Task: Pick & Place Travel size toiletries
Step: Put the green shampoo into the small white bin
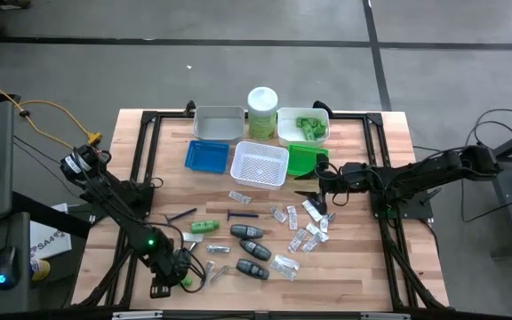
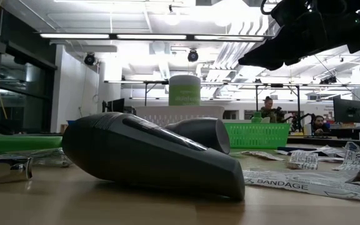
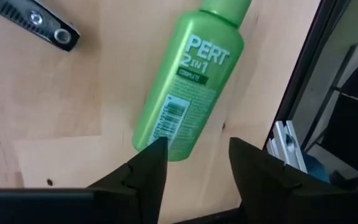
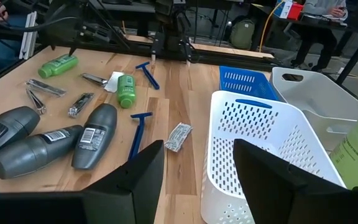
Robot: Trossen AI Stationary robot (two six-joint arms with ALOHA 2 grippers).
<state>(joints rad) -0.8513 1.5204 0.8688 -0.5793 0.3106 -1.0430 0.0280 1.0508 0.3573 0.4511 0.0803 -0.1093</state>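
Dark grey deodorant bottles lie on their sides at the table's front centre, nearest the low camera, with razors, clippers and bandage packets spread around them. Left gripper, fingers spread, hovers over a green tube (label reads PERT 2 IN 1) at the front-left table edge. Right gripper, fingers also spread, hangs beside the white tray.

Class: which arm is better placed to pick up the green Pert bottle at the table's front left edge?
Left. Its open claw hangs directly over the Pert bottle; the right claw hovers by the white basket.
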